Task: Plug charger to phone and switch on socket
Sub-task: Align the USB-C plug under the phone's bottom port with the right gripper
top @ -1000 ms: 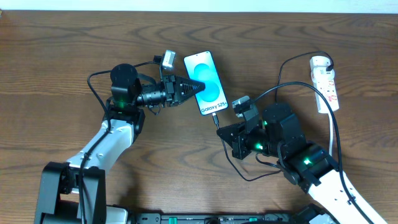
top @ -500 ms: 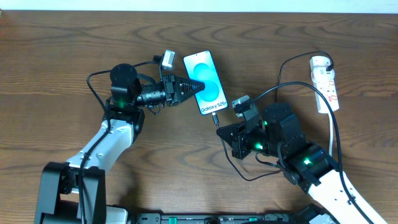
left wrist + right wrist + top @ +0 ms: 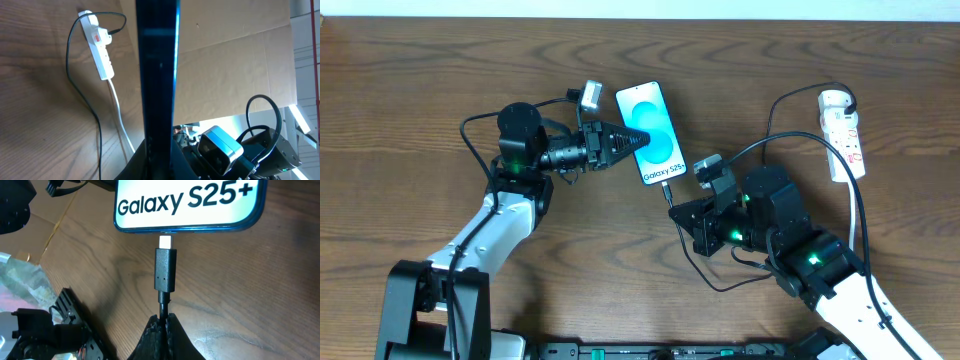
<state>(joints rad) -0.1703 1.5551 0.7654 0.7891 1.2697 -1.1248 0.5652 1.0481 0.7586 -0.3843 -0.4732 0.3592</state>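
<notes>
Nothing is seen to have shifted over the last second. From overhead, the phone is clamped at its left edge by the left gripper, and the socket is set well apart at far right. By the left wrist, the phone is viewed edge-on between closed jaws. By the right wrist, the charger is pinched at its cable by the right gripper, its silver tip meeting the phone's bottom edge.

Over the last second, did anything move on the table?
Nothing visibly changed. The left claw stays clamped on the phone. The right claw still holds the charger, its metal tip showing at the phone's bottom edge. The socket lies where it was.
</notes>
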